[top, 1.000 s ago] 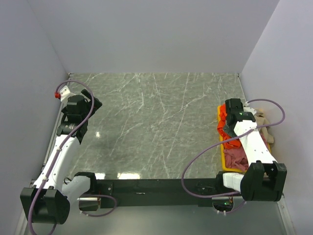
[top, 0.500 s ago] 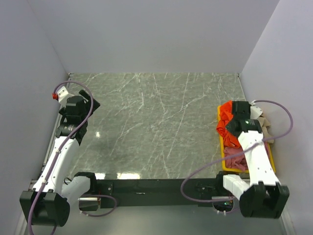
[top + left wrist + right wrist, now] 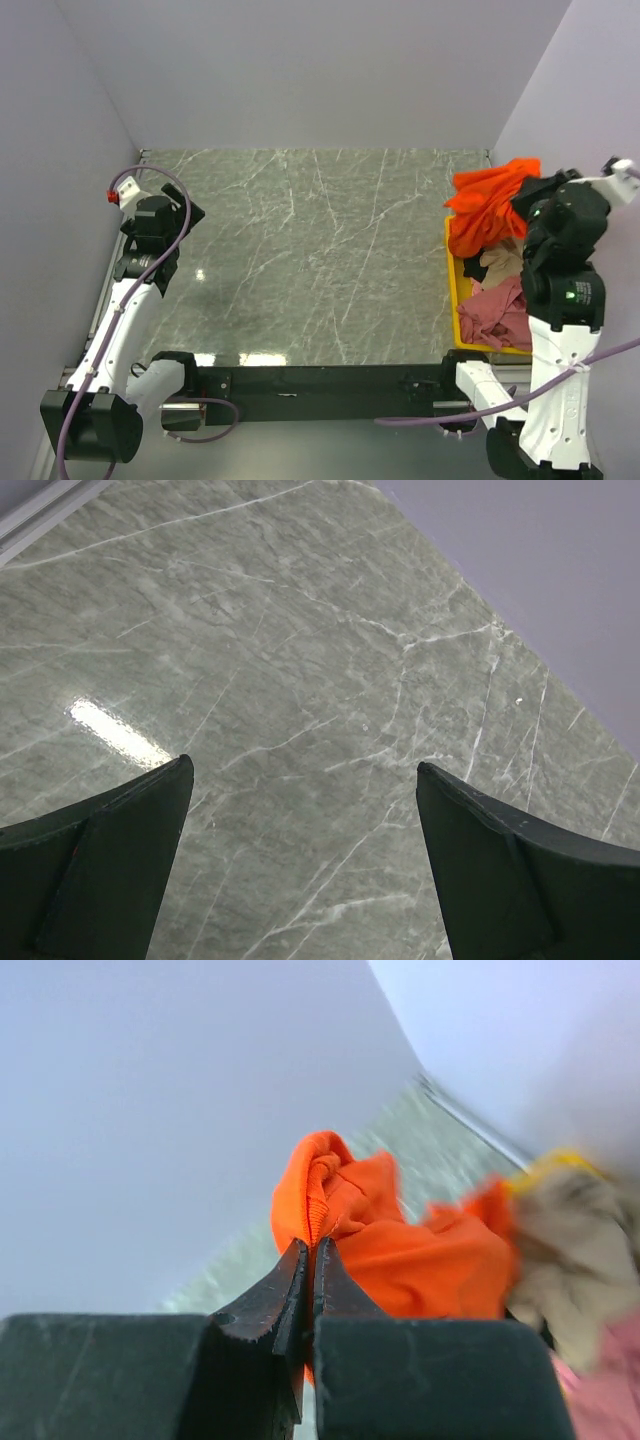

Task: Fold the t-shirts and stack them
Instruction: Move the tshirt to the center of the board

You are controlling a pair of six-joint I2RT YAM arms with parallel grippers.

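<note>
Our right gripper (image 3: 308,1247) pinches a thin fold of the orange t-shirt (image 3: 483,208), which hangs over the yellow bin (image 3: 452,300) at the worktop's (image 3: 320,250) right edge. Our left gripper (image 3: 302,770) gapes wide, empty. We judge so slight a hold may slip under the cloth's weight.

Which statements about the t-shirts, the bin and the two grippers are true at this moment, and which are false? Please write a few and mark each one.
1. The right gripper is shut on the orange t-shirt. True.
2. The left gripper is shut on a shirt. False: its jaws stand wide open, with only the bare table beneath them.
3. The pink t-shirt lies in the yellow bin. True.
4. The beige t-shirt lies spread flat on the table. False: it is crumpled in the bin, next to the pink one.
</note>
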